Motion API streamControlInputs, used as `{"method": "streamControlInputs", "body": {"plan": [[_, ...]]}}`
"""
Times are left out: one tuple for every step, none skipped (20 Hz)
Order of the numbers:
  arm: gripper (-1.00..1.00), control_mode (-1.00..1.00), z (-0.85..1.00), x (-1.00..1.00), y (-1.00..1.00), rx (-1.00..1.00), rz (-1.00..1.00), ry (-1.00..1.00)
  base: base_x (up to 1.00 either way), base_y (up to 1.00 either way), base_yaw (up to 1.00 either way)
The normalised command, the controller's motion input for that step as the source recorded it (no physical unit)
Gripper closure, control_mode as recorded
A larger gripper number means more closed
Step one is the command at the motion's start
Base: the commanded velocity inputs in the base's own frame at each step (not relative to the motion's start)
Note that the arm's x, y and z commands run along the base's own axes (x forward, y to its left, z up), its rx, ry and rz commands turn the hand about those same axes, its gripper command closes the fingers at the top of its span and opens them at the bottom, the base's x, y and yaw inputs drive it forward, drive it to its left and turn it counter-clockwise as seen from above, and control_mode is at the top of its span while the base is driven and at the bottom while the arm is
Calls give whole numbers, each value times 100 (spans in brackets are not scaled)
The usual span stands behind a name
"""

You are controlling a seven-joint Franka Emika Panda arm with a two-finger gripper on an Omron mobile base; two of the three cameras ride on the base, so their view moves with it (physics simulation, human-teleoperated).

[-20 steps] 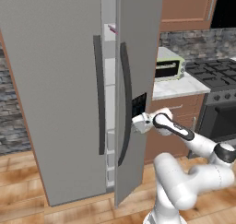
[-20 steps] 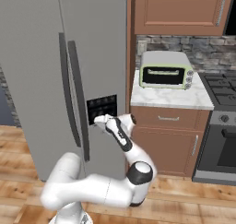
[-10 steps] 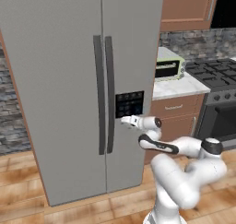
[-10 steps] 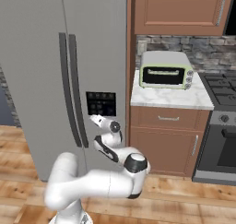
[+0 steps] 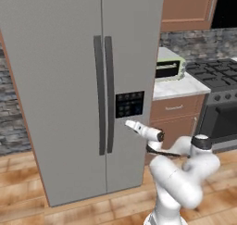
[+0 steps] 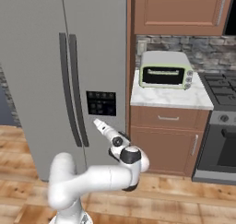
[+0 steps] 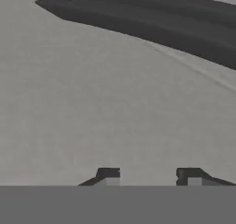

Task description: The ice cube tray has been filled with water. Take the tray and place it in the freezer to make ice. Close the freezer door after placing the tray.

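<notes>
The freezer door (image 5: 60, 94) stood flush with its neighbour, the plain left door, so the freezer behind it was hidden, and the ice cube tray could not be made out anywhere. Two long dark handles (image 5: 102, 93) ran side by side along the seam. The gripper (image 5: 127, 123) pointed at the freezer door, below its dark dispenser panel (image 5: 129, 103), the jaws open and holding nothing. From the hand, the fingertips (image 7: 109, 174) faced plain grey panel. A toaster oven (image 6: 165, 69) sat on the marble counter (image 6: 171, 96) beside the refrigerator.
</notes>
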Motion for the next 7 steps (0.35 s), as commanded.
{"method": "streamControlInputs", "body": {"plan": [[-100, -100, 4, 100, -9, 0, -32, 33, 0, 0, 0], [-100, -100, 14, 91, -16, 0, -29, 34, 0, 0, 0], [-100, -100, 20, 76, -21, 0, -27, 33, 0, 0, 0], [-100, -100, 29, 66, -25, 0, -26, 33, 0, 0, 0], [-100, -100, 36, 55, -24, 0, -25, 31, 0, 0, 0], [-100, -100, 44, 47, -25, 0, -24, 30, 0, 0, 0], [-100, -100, 49, 43, -24, 0, -23, 29, 0, 0, 0]]}}
